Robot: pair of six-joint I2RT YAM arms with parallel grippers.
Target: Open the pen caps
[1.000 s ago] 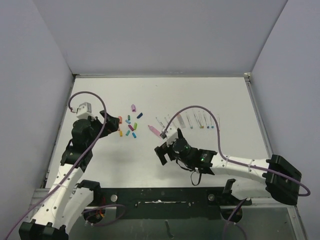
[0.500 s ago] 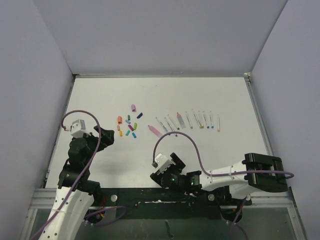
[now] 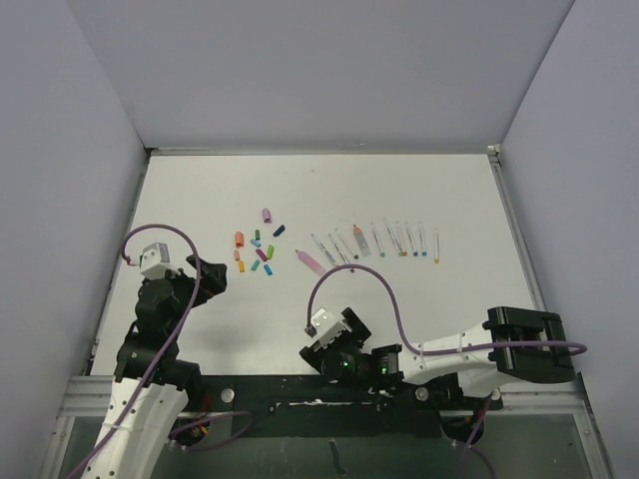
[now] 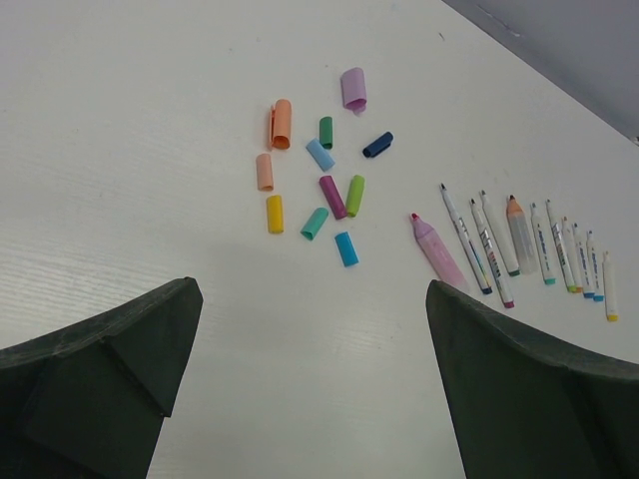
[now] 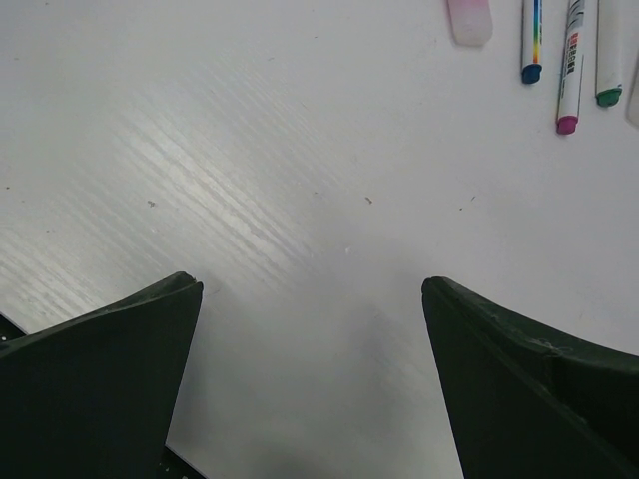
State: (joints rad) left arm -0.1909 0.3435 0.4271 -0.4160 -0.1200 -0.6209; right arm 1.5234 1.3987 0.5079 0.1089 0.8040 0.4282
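Several loose pen caps (image 3: pixel 258 249) in orange, yellow, green, teal, blue, magenta and lilac lie in a cluster left of centre; they also show in the left wrist view (image 4: pixel 319 190). The uncapped pens (image 3: pixel 384 240) lie in a row to their right, with a pink highlighter (image 3: pixel 309 260) at the left end. My left gripper (image 3: pixel 205 275) is open and empty, near and left of the caps, with bare table between its fingers (image 4: pixel 312 287). My right gripper (image 3: pixel 334 337) is open and empty, near the table's front edge, well short of the pens (image 5: pixel 310 282).
Grey walls bound the white table (image 3: pixel 300 190) at the back and sides. The right wrist view shows only the lower ends of the highlighter (image 5: pixel 469 18) and three pens (image 5: pixel 570 60) at its top edge. The dark base rail (image 3: pixel 319 399) runs along the near edge.
Both arms have drawn back toward the near edge. The right gripper moved away from the pens and folded in close to its base; the left gripper moved back from the caps.
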